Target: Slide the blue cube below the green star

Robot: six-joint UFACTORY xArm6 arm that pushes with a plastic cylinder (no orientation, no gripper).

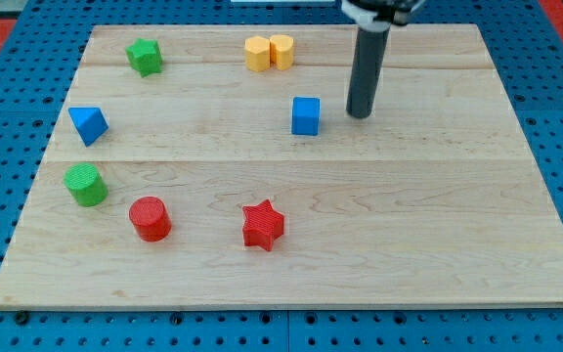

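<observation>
Tip (360,115) of my straight dark rod rests on the wooden board (438,244), just to the view's right of the small blue plastic cube (306,115), near it but with a gap about as wide as the cube showing, so I judge no contact. There is nothing to clench or release here: the rod ends in a plain point and holds nothing.

The blue cube sits a little above the board's middle, toward the view's top. It has no real long axis; it stands about square to the view, one face toward the view's bottom. The green star-shaped block (145,56) lies well apart, near the view's top-left corner.

In my judgement the step in hand is the approach: I am lined up on the cube's right side, ready to push it leftward. The next move calls for a steady push across the board toward the view's left, ending under the green star.

Farther out, the blue wedge-shaped block (88,125) sits just below the star, close to where the cube should stop, so crowding is a risk. The two yellow blocks (268,52) touch each other up top; the green cylinder (86,184), red cylinder (151,217) and red star (263,225) lie lower.
</observation>
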